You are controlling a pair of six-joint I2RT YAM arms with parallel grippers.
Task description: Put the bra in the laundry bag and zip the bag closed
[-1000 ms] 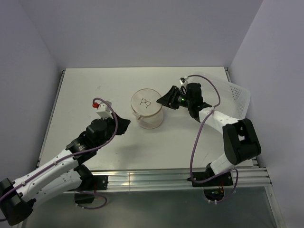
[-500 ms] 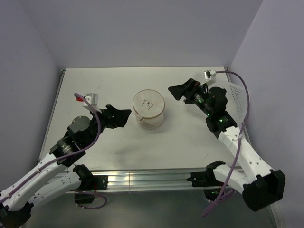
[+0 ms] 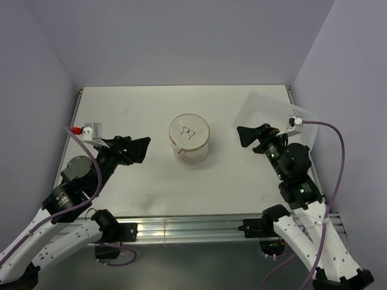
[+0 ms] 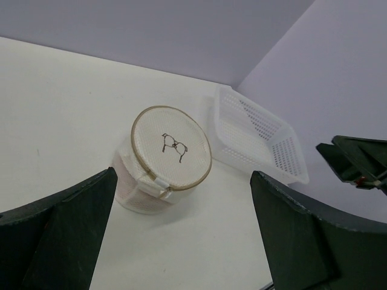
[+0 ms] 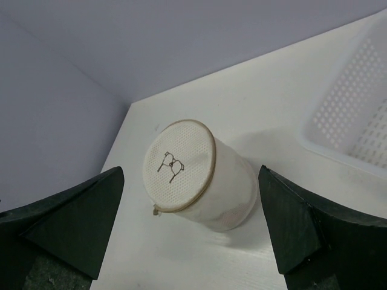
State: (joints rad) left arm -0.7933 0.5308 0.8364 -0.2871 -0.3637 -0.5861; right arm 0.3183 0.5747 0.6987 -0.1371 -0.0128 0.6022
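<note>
The laundry bag [image 3: 188, 139] is a small whitish mesh cylinder standing upright mid-table, its round lid with a dark bra outline lying flat on top and the zip running around the rim. The bra is hidden. My left gripper [image 3: 139, 148] hovers to the bag's left, open and holding nothing. My right gripper [image 3: 245, 136] hovers to the bag's right, also open with nothing in it. Both wrist views look between wide-apart fingers at the laundry bag [image 4: 166, 160] [image 5: 196, 175], well clear of my left gripper [image 4: 184, 176] and my right gripper [image 5: 190, 172].
A clear perforated plastic bin [image 3: 284, 115] lies at the back right, just behind the right gripper, and the same bin [image 4: 260, 136] [image 5: 357, 115] appears in both wrist views. Purple-grey walls close the table on three sides.
Both grippers have opened wide and drawn back from the bag, the left arm leftward and the right arm rightward. The bag has stayed put.
</note>
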